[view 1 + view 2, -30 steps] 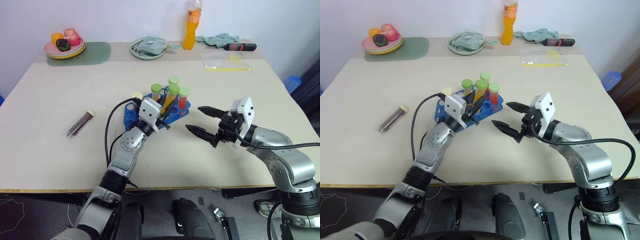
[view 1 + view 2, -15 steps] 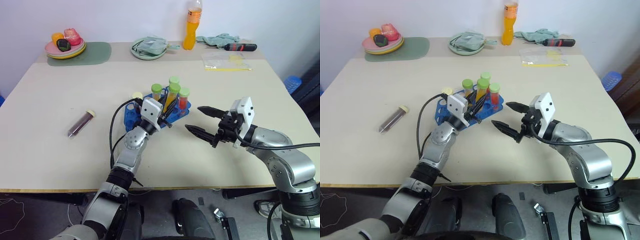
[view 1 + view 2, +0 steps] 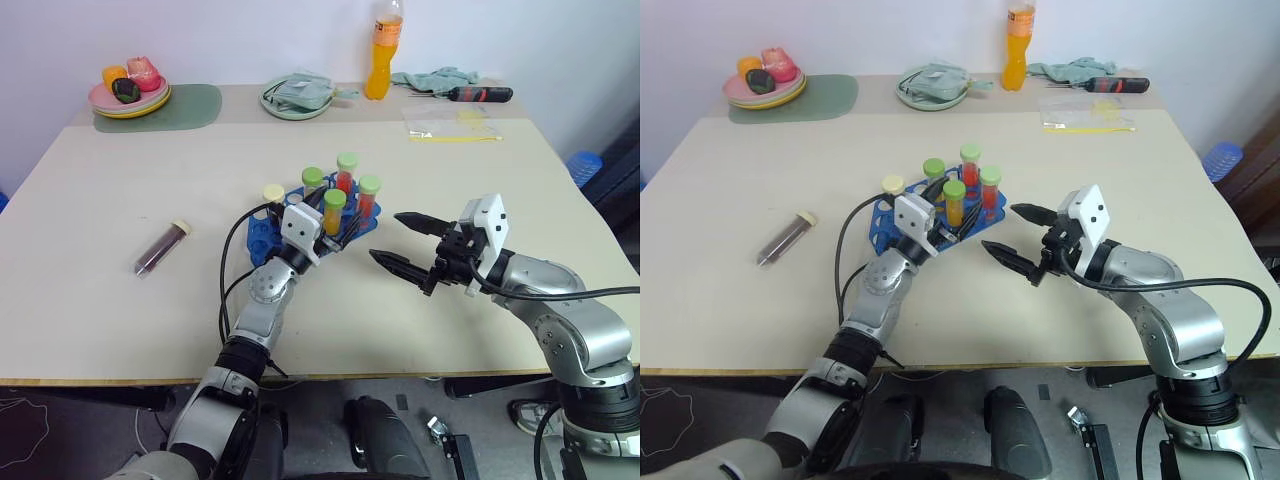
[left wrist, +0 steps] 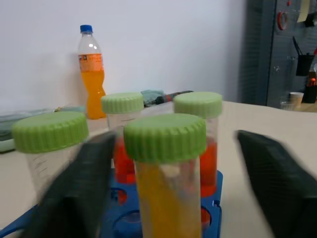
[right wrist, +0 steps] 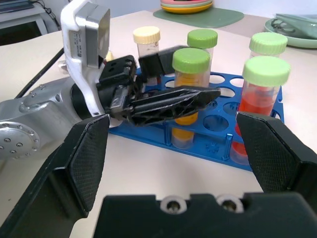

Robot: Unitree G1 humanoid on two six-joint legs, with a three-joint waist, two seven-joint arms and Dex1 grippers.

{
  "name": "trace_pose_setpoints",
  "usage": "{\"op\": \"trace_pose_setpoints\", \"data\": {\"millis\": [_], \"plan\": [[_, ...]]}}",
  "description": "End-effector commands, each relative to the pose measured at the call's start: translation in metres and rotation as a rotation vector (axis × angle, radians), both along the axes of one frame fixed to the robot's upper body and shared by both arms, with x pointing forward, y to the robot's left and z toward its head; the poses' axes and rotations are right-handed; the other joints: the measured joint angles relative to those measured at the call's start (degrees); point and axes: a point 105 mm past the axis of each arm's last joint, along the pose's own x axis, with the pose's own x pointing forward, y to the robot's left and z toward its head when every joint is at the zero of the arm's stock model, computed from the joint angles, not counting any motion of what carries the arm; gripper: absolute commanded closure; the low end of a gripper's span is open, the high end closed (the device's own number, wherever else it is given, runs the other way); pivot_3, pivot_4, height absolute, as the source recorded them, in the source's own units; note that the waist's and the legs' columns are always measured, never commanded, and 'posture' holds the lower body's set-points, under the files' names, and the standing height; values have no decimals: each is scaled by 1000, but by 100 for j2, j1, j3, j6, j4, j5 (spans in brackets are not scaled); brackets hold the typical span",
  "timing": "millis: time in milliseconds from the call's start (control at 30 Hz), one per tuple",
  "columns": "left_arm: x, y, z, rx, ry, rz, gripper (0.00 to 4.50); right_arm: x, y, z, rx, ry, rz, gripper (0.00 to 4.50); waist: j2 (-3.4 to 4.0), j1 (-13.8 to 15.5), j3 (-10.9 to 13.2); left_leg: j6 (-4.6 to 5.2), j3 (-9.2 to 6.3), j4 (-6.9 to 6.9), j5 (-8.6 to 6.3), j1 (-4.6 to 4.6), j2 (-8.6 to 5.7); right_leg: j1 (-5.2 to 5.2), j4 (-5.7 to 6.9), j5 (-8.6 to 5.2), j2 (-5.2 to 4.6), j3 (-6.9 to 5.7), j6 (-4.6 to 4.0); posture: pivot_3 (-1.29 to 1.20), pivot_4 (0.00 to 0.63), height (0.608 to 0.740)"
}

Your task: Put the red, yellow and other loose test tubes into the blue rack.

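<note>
Five capped tubes stood upright in the blue rack (image 3: 300, 225); one purple tube (image 3: 161, 248) lay flat left of it, cap pointing away. Both grippers, left (image 3: 335, 235) and right (image 3: 398, 241), had jaws wide open, holding nothing.

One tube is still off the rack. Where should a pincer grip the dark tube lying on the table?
Grip the dark tube mid-body, coming from above with fingers across its narrow width. It lies flat and slanted, cream cap away from the robot, with bare table on both sides for the fingers.

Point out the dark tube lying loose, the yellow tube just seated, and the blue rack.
dark tube (image 3: 160, 249), left eye view, middle of its body on the table.
yellow tube (image 3: 334, 199), left eye view, green cap.
blue rack (image 5: 224, 148), right wrist view, front edge.
</note>
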Motion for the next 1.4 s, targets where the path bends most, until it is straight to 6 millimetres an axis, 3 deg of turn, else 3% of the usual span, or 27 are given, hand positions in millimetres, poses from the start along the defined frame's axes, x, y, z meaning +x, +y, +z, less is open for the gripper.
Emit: {"op": "trace_pose_setpoints", "data": {"millis": [33,233,400,467,533,633,700,767,833,1333,1400], "plan": [[-9,27,37,-79,-59,27,26,-6,7,11,7,-47,33,0,0,-8,0,0,0,0,0,0,1,0,2,0,0,0,0,0,150,740],[-48,83,90,-27,-100,41,26,-7,9,8,19,-36,37,0,2,-19,-1,0,-3,-2,0,4,8,-1,8,-1,4,0,-1,0,150,740],[-62,122,119,-2,16,60,26,-6,14,5,28,-30,54,0,1,11,0,0,-3,7,0,2,6,6,5,-1,0,-4,0,0,150,740],[-49,151,114,95,150,221,26,-4,15,5,29,-30,61,0,-1,-1,1,0,-6,6,0,3,7,6,7,-1,2,-6,-1,0,150,740],[-39,184,94,251,349,383,26,-3,17,4,29,-29,68,0,-1,-31,1,0,-10,5,0,5,7,6,9,-1,5,-8,-1,0,150,740],[-31,231,82,303,571,607,26,-2,20,3,31,-25,78,0,-1,-104,3,1,-7,-1,-1,8,7,6,7,-3,7,-7,-2,0,150,740],[-31,238,80,371,683,590,26,-2,22,0,31,-21,89,0,-13,-134,8,1,-18,1,-1,3,8,4,9,-3,9,-16,-2,0,150,740],[-40,235,60,507,949,486,26,-2,25,-1,32,-20,98,0,-19,-147,10,0,-18,0,-1,-2,7,0,6,-3,9,-16,-2,0,150,740],[-41,240,55,577,1057,474,26,-1,26,-1,34,-22,102,0,-18,-154,11,0,-16,-4,-1,-7,5,-4,1,-3,7,-17,-2,0,150,740],[12,278,12,774,1247,451,26,-6,26,-6,41,-36,63,0,-13,-144,10,1,-10,-2,0,-13,5,-16,9,-5,8,-14,-6,0,150,740],[13,278,7,788,1268,423,557,-6,26,-6,42,-37,60,0,-13,-158,10,1,-10,-2,-1,-13,5,-17,9,-5,9,-14,-6,0,150,740]]}}
